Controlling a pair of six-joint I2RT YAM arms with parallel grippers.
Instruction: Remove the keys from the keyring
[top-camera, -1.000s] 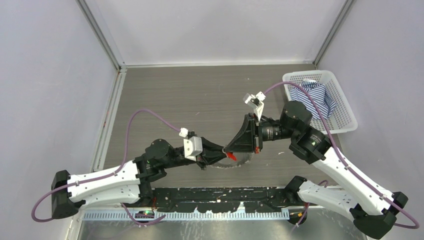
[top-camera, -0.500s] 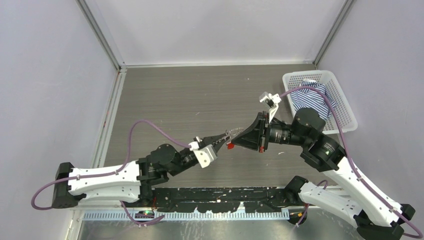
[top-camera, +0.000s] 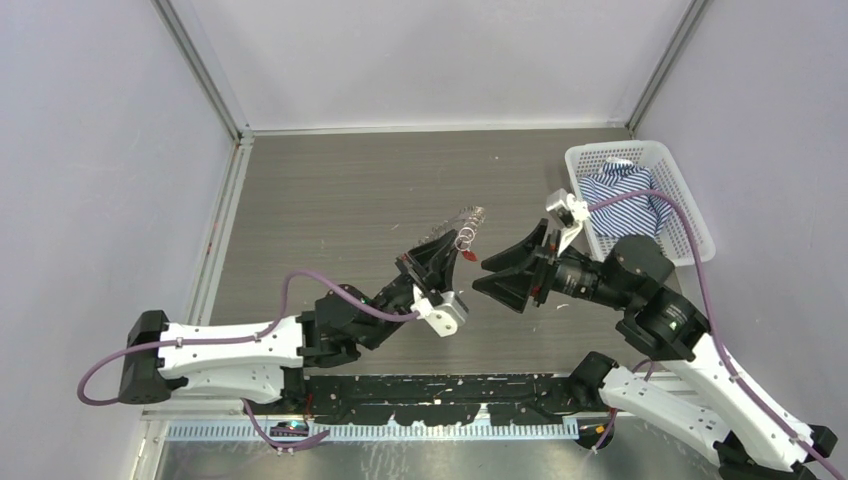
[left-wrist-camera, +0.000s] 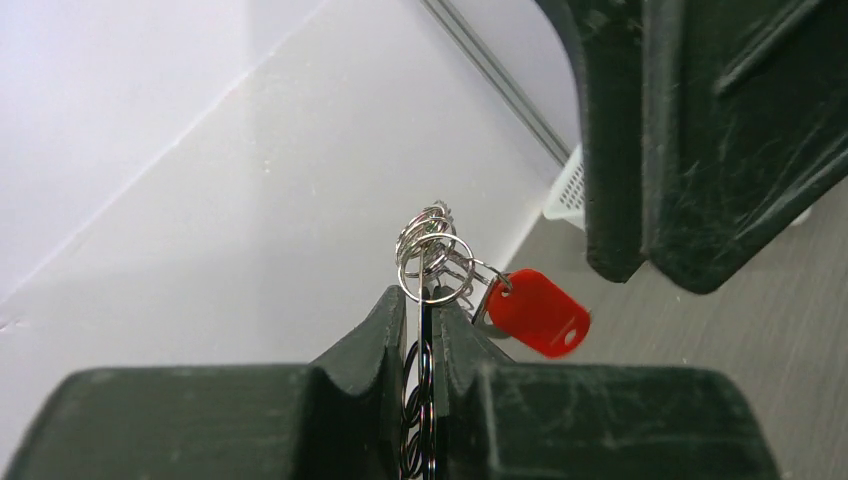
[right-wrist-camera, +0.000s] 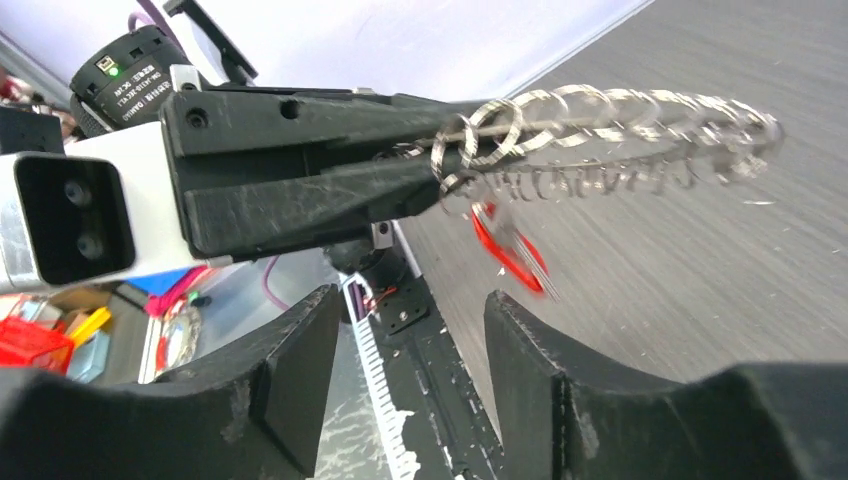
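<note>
My left gripper (top-camera: 453, 244) is shut on the edge of the keyring (top-camera: 470, 222), a thin silvery ring held up off the table. In the left wrist view the keyring (left-wrist-camera: 432, 262) stands on edge between the fingertips of the left gripper (left-wrist-camera: 425, 302). Small silvery rings (right-wrist-camera: 640, 135) fringe it, and one red tag (left-wrist-camera: 537, 312) hangs to the right. My right gripper (top-camera: 480, 273) is open just right of the ring, touching nothing. In the right wrist view the right gripper (right-wrist-camera: 410, 300) has only the arm bases between its fingers, and the red tag (right-wrist-camera: 510, 250) dangles above.
A white plastic basket (top-camera: 693, 222) with a blue-striped cloth (top-camera: 625, 195) stands at the right edge. Grey walls and metal rails enclose the wood-grain table (top-camera: 350, 190). The black base rail (top-camera: 440, 392) runs along the near edge.
The right gripper has opened, let go of the ring and drawn back to the right. The left gripper has lifted the keyring up and toward the far side.
</note>
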